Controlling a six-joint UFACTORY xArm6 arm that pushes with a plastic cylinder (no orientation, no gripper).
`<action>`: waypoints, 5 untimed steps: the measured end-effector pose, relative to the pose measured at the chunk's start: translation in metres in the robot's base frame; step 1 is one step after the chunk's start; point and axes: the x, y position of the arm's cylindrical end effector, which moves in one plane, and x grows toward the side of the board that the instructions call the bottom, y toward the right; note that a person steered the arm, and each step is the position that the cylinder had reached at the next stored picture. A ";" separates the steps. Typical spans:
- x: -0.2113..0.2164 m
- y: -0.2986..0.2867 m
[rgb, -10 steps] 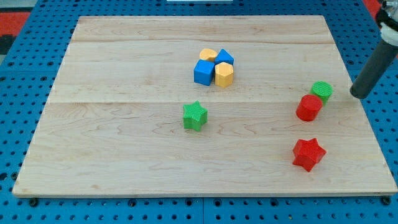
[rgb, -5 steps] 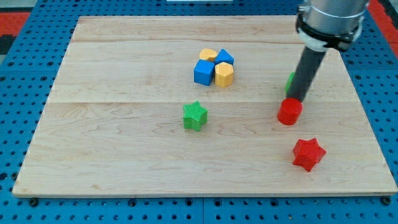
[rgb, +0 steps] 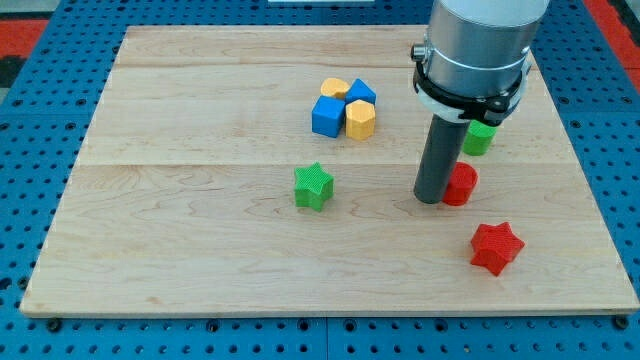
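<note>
We log my tip (rgb: 432, 197) touching the left side of the red cylinder block (rgb: 461, 184); no fingers, nothing held. Green cylinder block (rgb: 480, 138) beyond, red star block (rgb: 496, 247) nearer.

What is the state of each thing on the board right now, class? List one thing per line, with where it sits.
my tip: down on the board, against the red cylinder's left side.
red cylinder: upright, partly hidden by the rod.
green cylinder: upright, apart from the red cylinder.
red star: flat, alone.
green star: flat, alone.
two blue blocks and two yellow blocks: clustered, touching.
</note>
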 end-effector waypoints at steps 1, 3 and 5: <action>0.000 0.021; 0.014 0.001; 0.045 -0.122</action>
